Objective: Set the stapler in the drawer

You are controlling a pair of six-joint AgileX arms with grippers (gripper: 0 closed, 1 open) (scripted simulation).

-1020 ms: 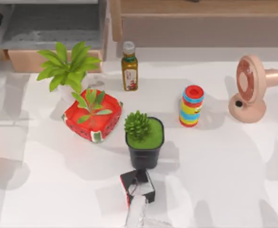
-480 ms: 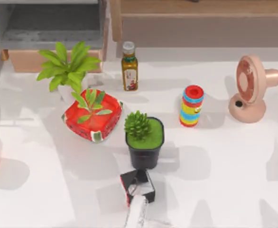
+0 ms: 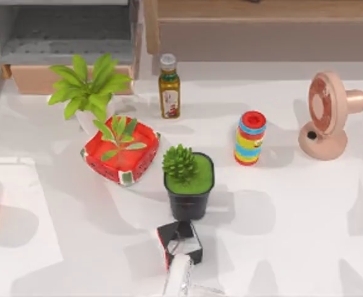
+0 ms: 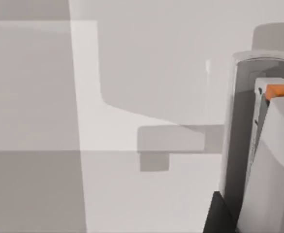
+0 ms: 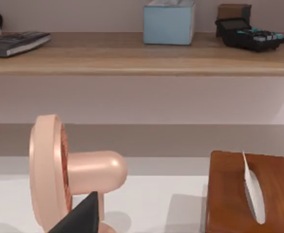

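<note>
The grey-and-white stapler is at my left gripper, at the right of the left wrist view. A white thing at the top view's lower border touches a small black-and-red box (image 3: 180,242) just behind it. The drawer (image 3: 67,37) stands pulled out at the back left, its grey inside showing and its tan front panel (image 3: 39,79) facing the table. A dark part of my left gripper (image 4: 218,216) shows in the left wrist view right beside the stapler. A dark part of my right gripper (image 5: 84,216) shows in the right wrist view, close to the pink fan (image 5: 59,170).
Between the black-and-red box and the drawer stand a succulent in a black pot (image 3: 188,182), a watermelon-patterned pot (image 3: 121,151) and a leafy plant (image 3: 88,86). An oil bottle (image 3: 169,86), a coloured ring stack (image 3: 250,137) and the fan (image 3: 327,114) stand further right. The wide cabinet (image 3: 262,28) lines the back.
A dark piece of my left arm by the drawer's left edge has left the top view. Shadows on the table's left side have shifted. The drawer has not moved.
</note>
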